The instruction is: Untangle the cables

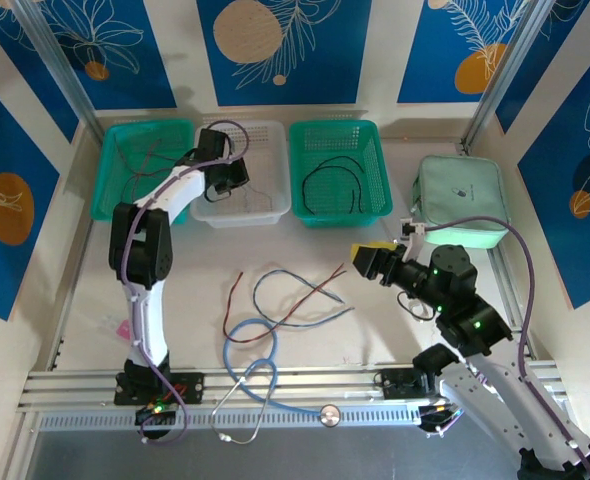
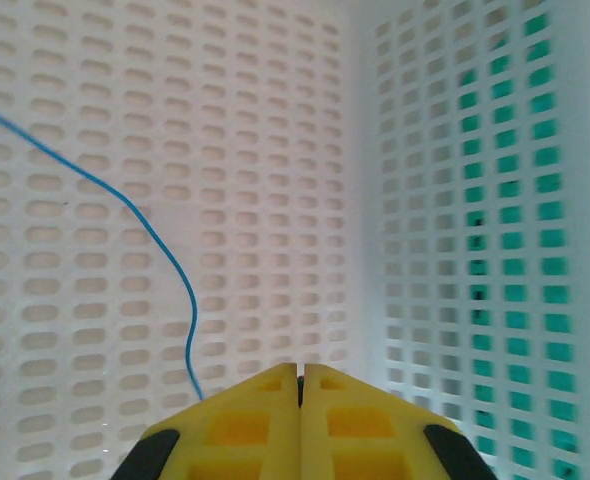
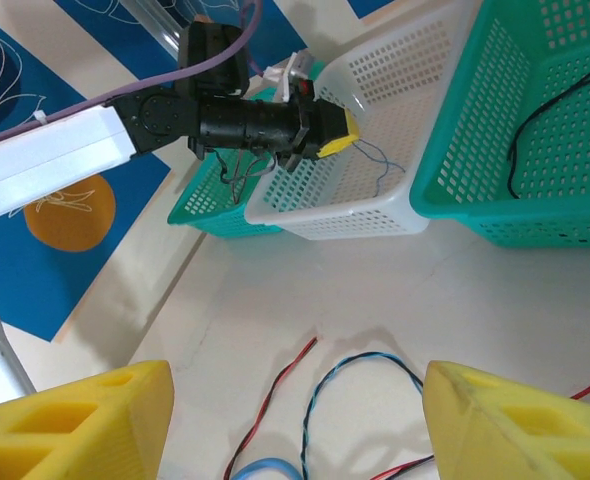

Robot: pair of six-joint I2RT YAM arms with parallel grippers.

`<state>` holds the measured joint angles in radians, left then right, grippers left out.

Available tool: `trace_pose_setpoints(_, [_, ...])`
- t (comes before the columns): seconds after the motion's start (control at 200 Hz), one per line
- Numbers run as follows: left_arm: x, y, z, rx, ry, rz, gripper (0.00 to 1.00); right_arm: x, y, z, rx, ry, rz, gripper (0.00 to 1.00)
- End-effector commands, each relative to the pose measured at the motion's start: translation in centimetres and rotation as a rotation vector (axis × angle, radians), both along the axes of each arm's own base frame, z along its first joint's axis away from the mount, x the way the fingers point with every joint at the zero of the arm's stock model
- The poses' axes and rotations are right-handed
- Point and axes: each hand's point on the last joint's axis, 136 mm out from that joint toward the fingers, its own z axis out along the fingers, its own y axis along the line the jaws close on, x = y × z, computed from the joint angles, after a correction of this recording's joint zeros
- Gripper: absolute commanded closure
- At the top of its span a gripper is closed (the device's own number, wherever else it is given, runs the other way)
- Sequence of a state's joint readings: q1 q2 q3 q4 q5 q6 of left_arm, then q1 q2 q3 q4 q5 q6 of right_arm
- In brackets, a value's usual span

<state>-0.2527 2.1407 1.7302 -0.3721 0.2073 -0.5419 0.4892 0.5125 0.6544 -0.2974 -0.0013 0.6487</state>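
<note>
Blue wall panels (image 1: 285, 50) with leaf drawings stand around a white table (image 1: 395, 330). Two arms are fixed at its near edge. The left arm (image 1: 165, 195) reaches far forward into the middle basket, and the right arm (image 1: 465, 320) bends over the right half of the table.

Three baskets stand in a row at the far side: a green basket (image 1: 110, 170) on the left, a white basket (image 1: 265, 160) in the middle and a second green basket (image 1: 370, 150) on the right. A pale green pouch (image 1: 460, 200) lies to the right of them. A light blue stethoscope (image 1: 250, 345) lies near the front edge.

The cables (image 1: 295, 295), red, black and blue-grey, lie loosely crossed on the middle of the table, just beyond the stethoscope. A black cable (image 1: 337, 180) is curled in the right green basket. A thin blue cable (image 2: 165, 250) lies on the floor of the white basket.

The left gripper (image 2: 300, 372) is inside the white basket with its yellow fingers pressed together. The blue cable runs down to just beside its left finger; I cannot tell if it is pinched. The right gripper (image 3: 297, 385) hangs above the table with its fingers spread wide and nothing between them, and the crossed cables are below it.
</note>
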Motion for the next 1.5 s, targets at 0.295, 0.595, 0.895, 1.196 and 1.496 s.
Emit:
trace_pose_setpoints(0.295, [0.9, 0.8, 2.2, 0.190, -0.118, -0.042, 0.33, -0.2, -2.0, -0.8, -0.016, 0.055, -0.103, 0.34])
trace_pose_setpoints(0.595, [-0.1, 1.8, 10.0, 0.234, -0.279, 0.001, 0.01, 0.8, -5.4, -6.7, -0.172, 0.430, -0.369, 0.44])
trace_pose_setpoints(0.895, [-7.6, -2.1, 13.5, 0.220, -0.353, -0.223, 0.01, 2.0, -3.4, -10.6, -0.219, 0.572, -0.407, 0.44])
trace_pose_setpoints(1.196, [-18.8, -6.0, 9.6, 0.096, -0.295, -0.454, 0.10, 2.5, -2.4, -15.6, -0.258, 0.789, -0.508, 0.44])
trace_pose_setpoints(1.496, [-25.7, -2.8, 7.3, 0.076, -0.203, -0.439, 0.13, 3.7, -0.1, -19.4, -0.398, 0.873, -0.547, 0.46])
